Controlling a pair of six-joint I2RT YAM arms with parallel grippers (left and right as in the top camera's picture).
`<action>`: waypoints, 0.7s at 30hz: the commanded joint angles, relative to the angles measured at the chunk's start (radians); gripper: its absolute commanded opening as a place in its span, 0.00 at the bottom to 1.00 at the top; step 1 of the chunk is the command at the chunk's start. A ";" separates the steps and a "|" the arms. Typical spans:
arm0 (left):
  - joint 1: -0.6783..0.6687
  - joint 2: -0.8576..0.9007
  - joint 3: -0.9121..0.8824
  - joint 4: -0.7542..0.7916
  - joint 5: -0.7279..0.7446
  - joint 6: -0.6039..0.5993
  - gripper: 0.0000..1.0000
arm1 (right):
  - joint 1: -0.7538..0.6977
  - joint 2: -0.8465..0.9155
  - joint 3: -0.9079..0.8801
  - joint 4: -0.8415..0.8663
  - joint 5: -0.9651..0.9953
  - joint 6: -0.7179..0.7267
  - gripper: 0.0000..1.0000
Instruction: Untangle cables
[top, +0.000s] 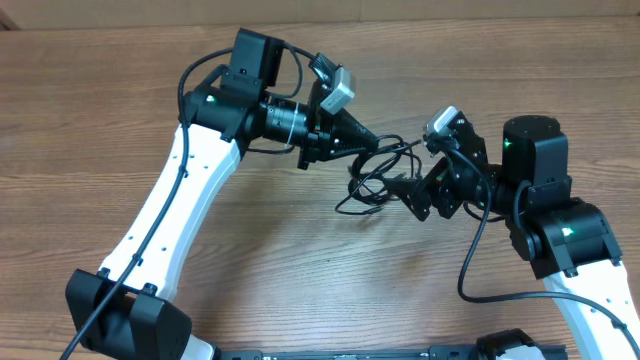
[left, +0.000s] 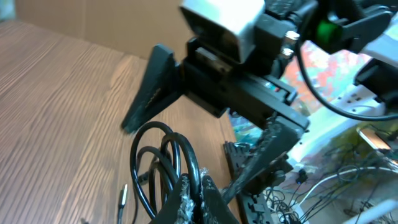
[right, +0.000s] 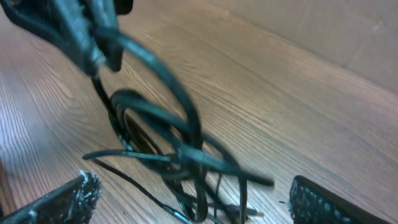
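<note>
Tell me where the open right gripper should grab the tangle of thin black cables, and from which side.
Probably the lower loops of the tangle of thin black cables, where strands cross well above the wooden table. Come in low from the right gripper's own side: the left gripper pinches the top, and the loops hang facing the open jaws.

No legible text, labels, brands, numbers or signs

Wooden table (top: 100, 100) (cables (top: 372, 183) held in the air above it)
</note>
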 joint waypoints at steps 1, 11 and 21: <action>-0.029 -0.005 0.025 0.004 0.077 0.053 0.04 | -0.003 -0.004 0.020 0.009 -0.044 -0.005 0.87; -0.045 -0.005 0.025 0.011 0.069 0.055 0.04 | -0.003 -0.004 0.020 -0.011 -0.132 -0.004 0.04; 0.010 -0.005 0.025 0.011 0.061 -0.069 1.00 | -0.004 -0.006 0.020 -0.044 -0.197 0.045 0.04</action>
